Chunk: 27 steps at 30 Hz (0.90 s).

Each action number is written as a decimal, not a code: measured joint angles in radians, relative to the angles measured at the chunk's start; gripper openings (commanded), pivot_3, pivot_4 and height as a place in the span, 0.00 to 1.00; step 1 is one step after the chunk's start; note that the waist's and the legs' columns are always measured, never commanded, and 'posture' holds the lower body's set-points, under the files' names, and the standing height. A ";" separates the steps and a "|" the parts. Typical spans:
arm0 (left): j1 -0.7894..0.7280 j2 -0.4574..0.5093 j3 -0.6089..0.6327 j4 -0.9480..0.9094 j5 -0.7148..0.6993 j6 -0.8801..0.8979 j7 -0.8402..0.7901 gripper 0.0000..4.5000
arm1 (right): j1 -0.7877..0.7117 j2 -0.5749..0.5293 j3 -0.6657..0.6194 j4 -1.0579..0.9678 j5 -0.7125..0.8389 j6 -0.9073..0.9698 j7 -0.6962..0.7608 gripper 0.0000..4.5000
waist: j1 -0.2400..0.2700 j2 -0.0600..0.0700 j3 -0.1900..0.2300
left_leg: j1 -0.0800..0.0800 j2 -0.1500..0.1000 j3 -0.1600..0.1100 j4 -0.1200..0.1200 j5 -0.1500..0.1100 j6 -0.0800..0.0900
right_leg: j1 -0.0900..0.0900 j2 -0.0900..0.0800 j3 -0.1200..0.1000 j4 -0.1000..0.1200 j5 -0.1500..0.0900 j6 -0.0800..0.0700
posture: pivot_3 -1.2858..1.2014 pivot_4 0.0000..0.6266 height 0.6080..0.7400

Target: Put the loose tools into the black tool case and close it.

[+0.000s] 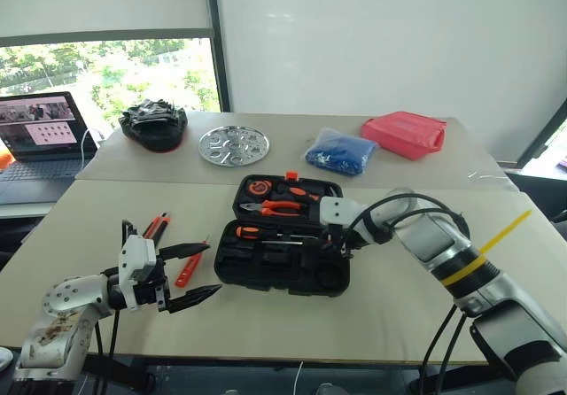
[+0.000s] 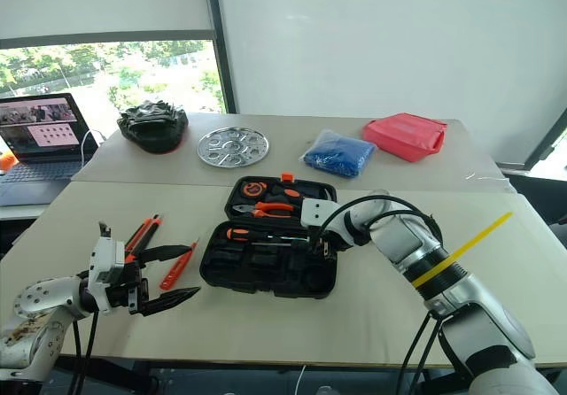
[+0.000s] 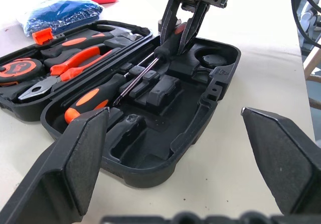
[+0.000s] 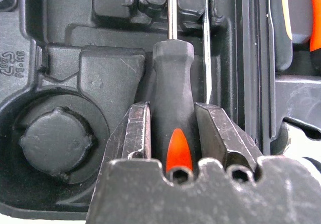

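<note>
Right wrist view puts the right gripper (image 4: 172, 121) at lower centre, its 2 fingers (image 4: 136, 131) pinching the handle of a screwdriver (image 4: 172, 83) laid along a recess of the black tool case (image 1: 288, 280), likely to seat it. At lower left of the left eye view, the left gripper (image 1: 198, 273) hangs spread wide and empty beside 2 loose tools (image 1: 168, 249) on the table (image 1: 106, 209).

A small moulded recycling mark reading roughly "02 PE-HD" stands on the inner wall of the black tool case (image 4: 60, 38); no other lettering can be read.
</note>
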 measured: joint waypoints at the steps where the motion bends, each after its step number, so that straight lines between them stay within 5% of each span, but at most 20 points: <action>1: 0.000 0.000 0.000 0.000 0.000 0.000 0.000 1.00 | 0.000 0.004 -0.003 0.007 -0.003 -0.001 0.001 0.22 | 0.000 0.000 0.000 | 0.001 0.000 0.000 0.000 0.000 0.000 | 0.001 0.000 0.000 0.000 0.000 0.000 | 0.52 0.24 1.00; 5: -0.002 0.000 0.000 0.004 0.001 -0.002 0.000 1.00 | 0.001 0.024 -0.022 0.041 -0.009 -0.015 0.011 0.22 | 0.000 0.000 0.000 | 0.003 0.000 0.000 0.000 0.000 0.000 | 0.003 0.000 0.000 0.001 0.000 -0.001 | 0.52 0.24 1.00; 7: -0.004 0.000 0.000 0.006 0.001 -0.005 0.000 1.00 | 0.005 0.028 -0.034 0.052 -0.007 -0.034 0.019 0.44 | 0.001 -0.001 0.000 | 0.004 0.000 0.000 0.000 0.000 0.000 | 0.003 0.000 0.000 0.001 0.000 -0.001 | 0.52 0.24 1.00; 11: -0.004 0.001 0.000 0.010 0.003 -0.013 0.000 1.00 | 0.015 0.046 -0.088 0.091 0.021 -0.112 0.022 0.72 | 0.001 0.000 0.000 | 0.001 0.000 0.000 0.000 0.000 -0.001 | 0.000 0.000 -0.001 0.001 0.000 -0.001 | 0.52 0.24 1.00; 21: -0.003 0.006 0.001 0.027 0.004 -0.017 0.000 1.00 | 0.025 0.018 -0.213 0.049 0.161 -0.163 0.145 0.72 | 0.004 0.000 0.000 | 0.000 0.000 -0.001 -0.001 0.000 0.000 | 0.000 -0.001 -0.004 0.000 0.000 -0.001 | 0.52 0.24 1.00; 27: -0.006 0.007 0.001 0.044 0.004 -0.018 -0.001 1.00 | 0.075 0.025 -0.243 0.049 0.182 -0.192 0.123 0.34 | 0.004 0.001 0.001 | -0.001 0.000 -0.001 0.000 0.000 -0.001 | 0.000 -0.001 -0.004 0.000 0.000 -0.001 | 0.52 0.24 1.00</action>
